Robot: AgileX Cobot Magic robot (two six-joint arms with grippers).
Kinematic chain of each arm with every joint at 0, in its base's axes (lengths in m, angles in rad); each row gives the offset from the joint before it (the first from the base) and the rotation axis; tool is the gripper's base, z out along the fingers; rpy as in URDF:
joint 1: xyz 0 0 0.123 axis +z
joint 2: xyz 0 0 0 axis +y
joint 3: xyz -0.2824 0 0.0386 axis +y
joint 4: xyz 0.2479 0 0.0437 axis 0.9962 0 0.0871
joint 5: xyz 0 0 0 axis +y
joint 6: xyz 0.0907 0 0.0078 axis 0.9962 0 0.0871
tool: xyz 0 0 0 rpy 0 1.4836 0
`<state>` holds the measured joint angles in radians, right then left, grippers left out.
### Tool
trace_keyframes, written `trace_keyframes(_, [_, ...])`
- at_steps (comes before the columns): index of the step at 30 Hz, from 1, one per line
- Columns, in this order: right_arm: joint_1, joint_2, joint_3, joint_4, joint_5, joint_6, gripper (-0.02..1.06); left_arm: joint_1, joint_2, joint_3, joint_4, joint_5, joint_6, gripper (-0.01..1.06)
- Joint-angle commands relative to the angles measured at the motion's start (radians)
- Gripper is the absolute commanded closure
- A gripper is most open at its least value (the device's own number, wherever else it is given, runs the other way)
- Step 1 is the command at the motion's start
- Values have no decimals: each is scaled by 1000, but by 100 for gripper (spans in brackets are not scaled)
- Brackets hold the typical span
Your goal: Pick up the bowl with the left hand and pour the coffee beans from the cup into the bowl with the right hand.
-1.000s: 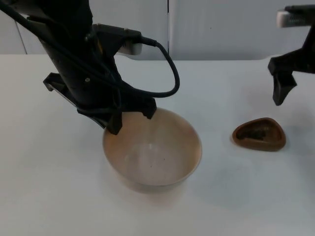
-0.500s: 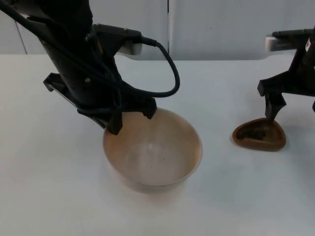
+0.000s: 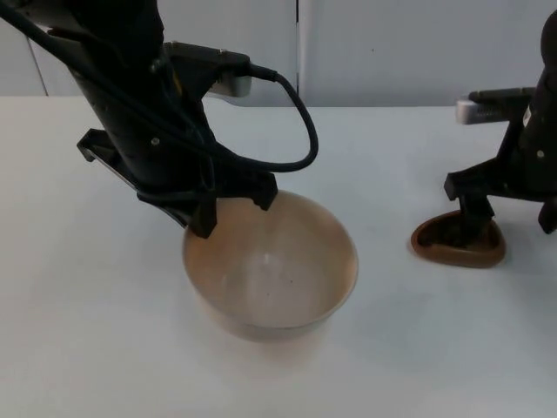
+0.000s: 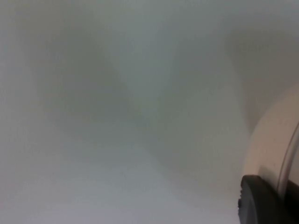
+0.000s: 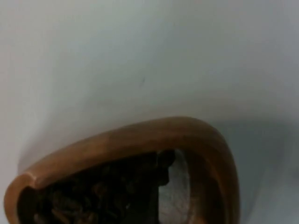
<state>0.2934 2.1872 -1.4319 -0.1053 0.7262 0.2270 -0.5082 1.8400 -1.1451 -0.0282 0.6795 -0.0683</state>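
Note:
A wide beige bowl [image 3: 270,270] sits at the table's middle, its inside bare. My left gripper [image 3: 231,211] is at the bowl's far-left rim and looks shut on it. In the left wrist view the bowl's wall [image 4: 271,140] runs right beside my fingertip [image 4: 261,200]. At the right stands a brown, rounded-triangle wooden cup [image 3: 444,248] of coffee beans [image 5: 93,196]. My right gripper [image 3: 509,222] is down at the cup and open. One finger reaches inside the cup, the other stands past its right side. The cup's rim [image 5: 140,135] is close in the right wrist view.
The white table top [image 3: 392,348] stretches bare in front of the bowl and the cup. A grey partition wall [image 3: 392,52] closes the far edge. The left arm's bulk hangs over the table's left half.
My right gripper has come down and leftward from above the cup's right side onto the cup. The left arm and the bowl have stayed still.

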Motion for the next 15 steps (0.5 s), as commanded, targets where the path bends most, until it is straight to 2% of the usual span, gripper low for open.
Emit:
trace_keyframes(1, [-3,8,-3,3,-17,1,23,-6,-3,5,-16,-12,-1,105])
trace_keyframes(4, [-3,10,-3,3,-17,1,26,-6,-3,5,-16,-12,-1,105])
trace_keyframes(6, [-3,10,-3,3,-20,1,32,-6,-3,5,-16,-12,-1,105])
trace_keyframes(7, [-3,10,-3,3,-20,1,32,-6,-3,5,-16,-12,-1,105])
trace_keyframes(8, [-3,10,-3,3,-25,1,40,-6,-3,5,-16,-12,-1,105])
trace_keyframes(11, [-3,10,-3,3,-32,1,55,-6,-3,5,-16,-12,-1,105])
trace_keyframes(12, [-3,10,-3,3,-32,1,55,-6,-3,5,-16,-12,-1,105])
trace_keyframes(15, [-3,10,-3,3,-39,1,68,-6,-3,5,-16,-12,-1,105])
